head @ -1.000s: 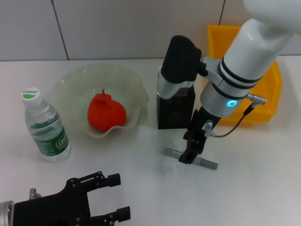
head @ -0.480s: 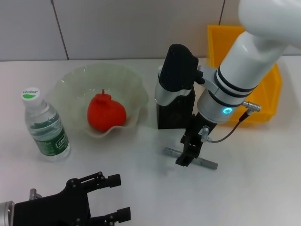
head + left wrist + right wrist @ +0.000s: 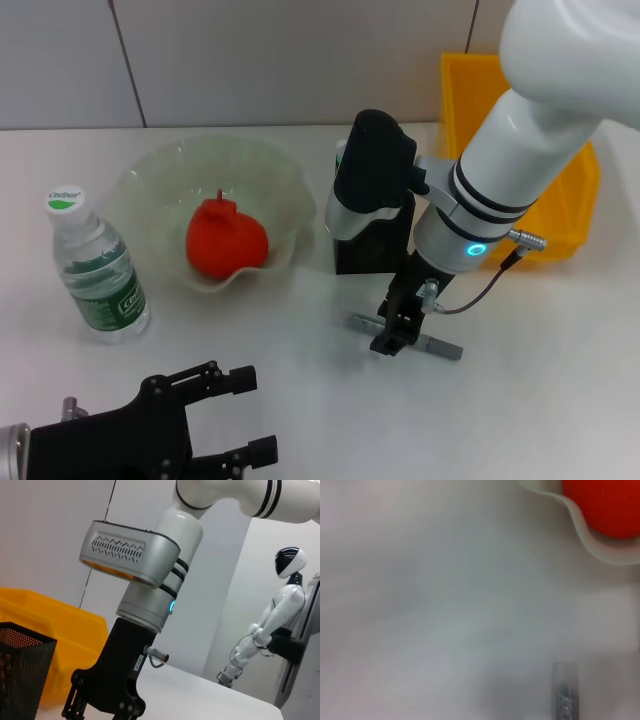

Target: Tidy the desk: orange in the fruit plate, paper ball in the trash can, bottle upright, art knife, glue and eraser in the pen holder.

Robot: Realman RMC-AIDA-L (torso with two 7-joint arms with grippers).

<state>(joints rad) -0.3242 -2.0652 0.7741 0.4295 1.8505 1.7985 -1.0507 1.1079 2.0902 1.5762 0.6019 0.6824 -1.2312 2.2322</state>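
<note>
Lower now, right gripper (image 3: 390,338) straddles glue (image 3: 440,347).

The right arm's black pincer (image 3: 102,711) hangs low over the white tabletop (image 3: 210,700), its fingertips cut off from view. Beside it stands the black mesh pen holder (image 3: 22,672), with the yellow trash can (image 3: 60,625) behind both.
</note>
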